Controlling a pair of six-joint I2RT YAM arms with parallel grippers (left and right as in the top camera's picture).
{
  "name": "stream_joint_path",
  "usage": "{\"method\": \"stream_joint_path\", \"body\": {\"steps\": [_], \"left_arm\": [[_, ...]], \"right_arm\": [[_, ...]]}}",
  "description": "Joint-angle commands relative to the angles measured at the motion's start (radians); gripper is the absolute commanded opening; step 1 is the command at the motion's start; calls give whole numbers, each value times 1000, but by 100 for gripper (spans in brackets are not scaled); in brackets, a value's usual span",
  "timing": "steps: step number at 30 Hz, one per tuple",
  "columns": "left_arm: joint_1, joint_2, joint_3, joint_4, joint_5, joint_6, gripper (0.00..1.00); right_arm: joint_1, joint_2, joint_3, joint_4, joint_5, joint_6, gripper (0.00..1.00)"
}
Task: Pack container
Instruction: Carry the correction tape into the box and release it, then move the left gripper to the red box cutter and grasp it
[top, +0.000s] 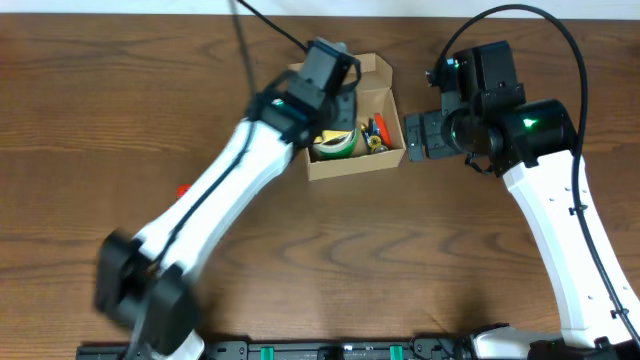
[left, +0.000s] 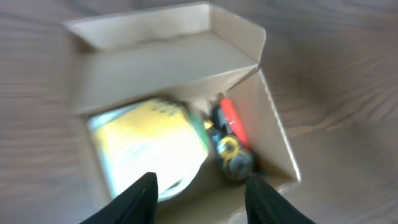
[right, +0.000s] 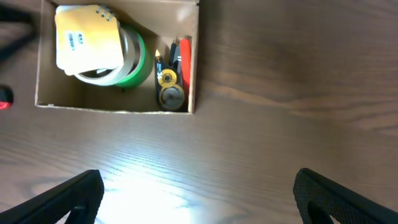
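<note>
The cardboard container stands open at the table's back centre, its flap lid raised behind it. Inside lie a green tape roll, a yellow packet on top of it and small items, among them a red pen. My left gripper hovers over the box, open and empty; in the left wrist view its fingers frame the roll and the box's near wall. My right gripper is open and empty just right of the box; the right wrist view shows the box, the roll and wide-spread fingers.
A small red object lies on the wooden table left of my left arm, and it shows at the left edge of the right wrist view. Black cables loop above my arms.
</note>
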Motion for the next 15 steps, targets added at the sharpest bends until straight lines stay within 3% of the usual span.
{"method": "stream_joint_path", "body": {"steps": [1, 8, 15], "left_arm": [[18, -135, 31, -98, -128, 69, 44], [111, -316, -16, -367, -188, 62, 39], [219, -436, -335, -281, -167, 7, 45]], "right_arm": [[-4, -18, 0, 2, 0, -8, 99], [-4, -22, 0, -43, 8, -13, 99], [-4, -135, 0, -110, 8, -14, 99]]}}
